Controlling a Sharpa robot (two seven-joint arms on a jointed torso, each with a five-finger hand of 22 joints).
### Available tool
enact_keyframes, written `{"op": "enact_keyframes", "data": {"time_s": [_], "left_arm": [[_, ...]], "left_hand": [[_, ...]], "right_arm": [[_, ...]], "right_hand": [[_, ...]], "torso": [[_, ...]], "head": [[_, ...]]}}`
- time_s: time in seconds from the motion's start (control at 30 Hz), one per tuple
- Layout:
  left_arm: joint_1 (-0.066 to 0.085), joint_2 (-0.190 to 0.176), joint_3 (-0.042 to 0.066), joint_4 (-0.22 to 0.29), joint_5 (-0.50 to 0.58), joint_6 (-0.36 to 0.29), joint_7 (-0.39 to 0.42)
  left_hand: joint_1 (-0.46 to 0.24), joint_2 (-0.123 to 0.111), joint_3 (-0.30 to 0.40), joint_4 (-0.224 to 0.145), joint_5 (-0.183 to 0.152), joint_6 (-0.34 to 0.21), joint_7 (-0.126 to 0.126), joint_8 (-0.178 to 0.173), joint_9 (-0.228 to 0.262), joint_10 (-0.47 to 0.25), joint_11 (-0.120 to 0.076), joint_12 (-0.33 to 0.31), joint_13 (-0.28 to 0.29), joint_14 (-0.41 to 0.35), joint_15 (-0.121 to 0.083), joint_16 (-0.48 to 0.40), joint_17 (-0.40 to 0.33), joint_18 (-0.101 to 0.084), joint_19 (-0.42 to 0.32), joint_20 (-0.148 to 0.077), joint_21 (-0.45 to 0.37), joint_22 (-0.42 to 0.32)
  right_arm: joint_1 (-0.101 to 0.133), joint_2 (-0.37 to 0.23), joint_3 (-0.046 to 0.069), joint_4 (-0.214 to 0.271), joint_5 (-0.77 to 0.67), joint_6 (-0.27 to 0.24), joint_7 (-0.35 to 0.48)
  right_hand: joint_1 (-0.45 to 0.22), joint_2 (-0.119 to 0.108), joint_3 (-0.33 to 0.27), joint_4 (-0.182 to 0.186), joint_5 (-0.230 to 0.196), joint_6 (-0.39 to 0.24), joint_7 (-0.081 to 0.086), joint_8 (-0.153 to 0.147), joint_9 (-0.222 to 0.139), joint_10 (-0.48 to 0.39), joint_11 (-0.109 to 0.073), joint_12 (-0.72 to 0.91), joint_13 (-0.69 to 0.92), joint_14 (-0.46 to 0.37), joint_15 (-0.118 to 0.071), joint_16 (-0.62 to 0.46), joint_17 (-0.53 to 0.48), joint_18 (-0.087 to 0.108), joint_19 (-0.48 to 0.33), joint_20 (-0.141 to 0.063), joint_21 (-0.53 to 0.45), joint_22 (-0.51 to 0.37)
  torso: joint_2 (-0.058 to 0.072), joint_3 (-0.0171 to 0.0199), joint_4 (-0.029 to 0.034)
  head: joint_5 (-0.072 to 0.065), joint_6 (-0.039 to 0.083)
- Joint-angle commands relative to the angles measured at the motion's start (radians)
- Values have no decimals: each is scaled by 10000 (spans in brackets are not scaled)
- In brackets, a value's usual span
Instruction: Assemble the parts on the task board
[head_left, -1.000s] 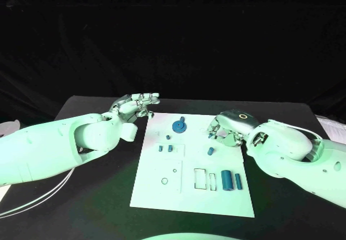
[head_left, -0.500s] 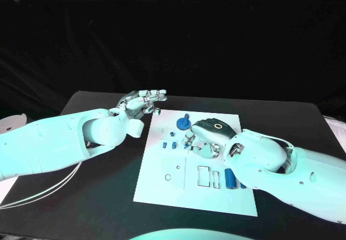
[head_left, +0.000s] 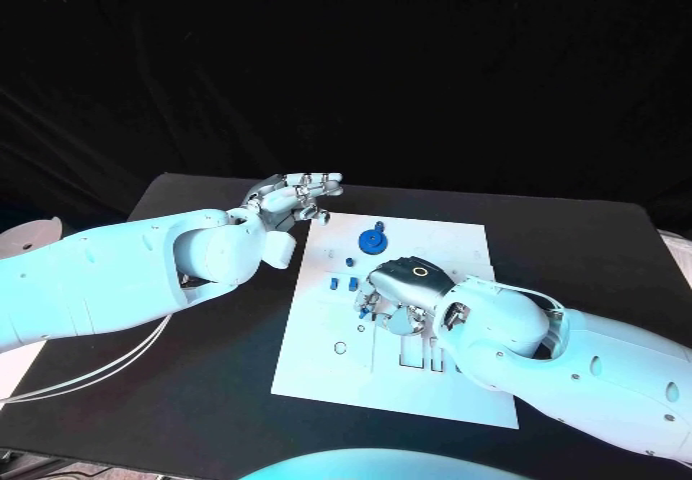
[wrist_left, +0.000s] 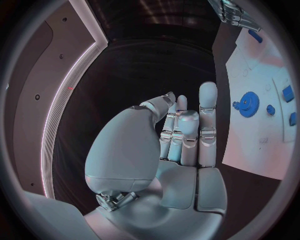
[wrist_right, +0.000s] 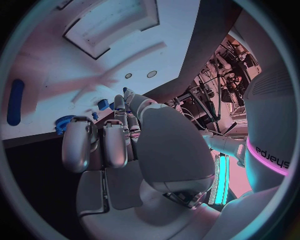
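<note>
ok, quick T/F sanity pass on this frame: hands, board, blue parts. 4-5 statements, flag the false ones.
1. The right hand is over the task board. True.
2. The left hand holds the blue gear. False: it holds nothing, fingers held up and apart, off the board's far left corner.
3. The blue gear sits near the board's far edge. True.
4. The board lies on a white table. False: the table is black.
5. The left hand rests on the board. False: in the left wrist view the left hand is raised beside the board, not touching it.
</note>
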Motion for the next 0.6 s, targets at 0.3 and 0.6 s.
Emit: {"op": "enact_keyframes", "data": {"time_s": [0.3, 0.6], "left_arm": [[4, 43, 9, -4, -144, 221, 15], [4, 55, 9, -13, -147, 271, -18]], "left_hand": [[3, 25, -40, 4, -1, -35, 22, -54, -16, -81, -12, 44, 11, -39, 5, -32, -1, 190, -90, -8, -74, -18], [4, 27, -46, -1, -1, -39, 26, -55, -15, -87, -9, 53, 13, -47, 7, -41, -23, 191, -90, -6, -82, -24]], "right_arm": [[-104, 125, -27, -33, -92, 580, 202], [-137, 166, -46, -143, -120, 705, 148]], "right_hand": [[-87, -3, 66, -14, 43, -22, 72, 4, 16, -32, 73, 20, -11, 593, 57, 20, -9, 173, 35, 41, -15, -5], [-90, -4, 65, -15, 43, -23, 73, 3, 17, -32, 73, 21, -11, 593, 58, 19, -10, 173, 35, 41, -15, -4]], "torso": [[-1, 2, -10], [-2, -1, -3]], "head": [[43, -57], [31, -77]]}}
